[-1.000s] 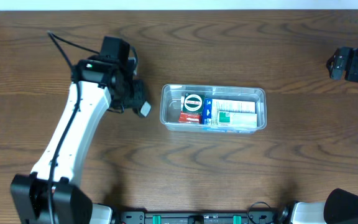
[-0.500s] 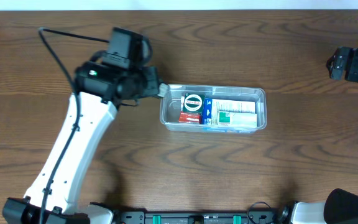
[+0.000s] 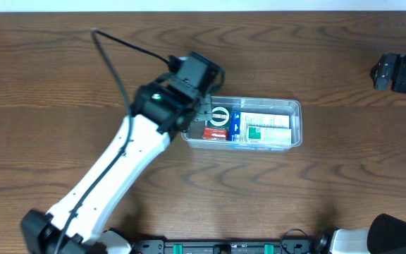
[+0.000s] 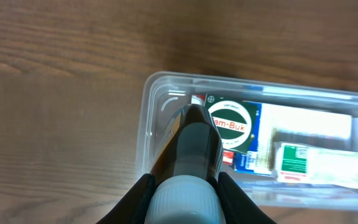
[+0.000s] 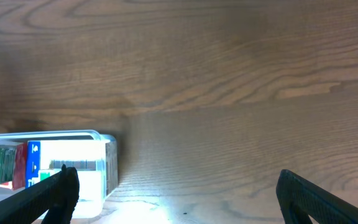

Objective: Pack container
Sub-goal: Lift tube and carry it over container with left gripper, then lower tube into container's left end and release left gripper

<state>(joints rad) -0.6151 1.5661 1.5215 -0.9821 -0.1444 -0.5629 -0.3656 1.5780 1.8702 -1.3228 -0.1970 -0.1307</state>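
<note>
The container [image 3: 296,106] is a clear shallow tub lying at mid-table, with small packets inside. My left gripper [image 3: 200,113] hangs over its left end, shut on a small bottle [image 4: 188,143] that has a brownish body and a ribbed white cap [image 4: 182,202]. In the left wrist view the bottle's far end points down into the empty left corner of the container [image 4: 151,99], beside a box with a round green-and-white label [image 4: 230,124]. My right gripper [image 3: 379,73] stays at the far right edge, open and empty, well away from the container [image 5: 107,155].
Inside the tub lie the round-labelled box [image 3: 219,116], a red packet [image 3: 213,132] and a white box with a green mark [image 3: 266,130]. Bare brown wooden tabletop [image 3: 316,190] surrounds the tub. The left arm's cable [image 3: 118,42] loops above the table.
The left arm has swung right with the bottle, from the table left of the tub to over its left end. The right arm has not moved.
</note>
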